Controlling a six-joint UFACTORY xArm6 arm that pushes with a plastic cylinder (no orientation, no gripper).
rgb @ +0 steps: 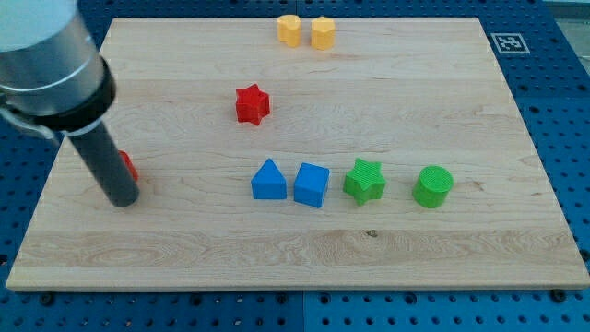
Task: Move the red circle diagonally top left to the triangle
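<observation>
On the wooden table [387,267], my tip [123,199] covers most of a red block, probably the red circle [128,167], at nine o'clock. No gripper exists. The blue triangle [268,179] sits centrally; an off-centre push could let the circle slip away.

The board [184,231] is pale wood with visible grain, matt. The blue triangle [268,180] and green star [365,181] look like smooth matt plastic; the rod [103,166] is dull black.
</observation>
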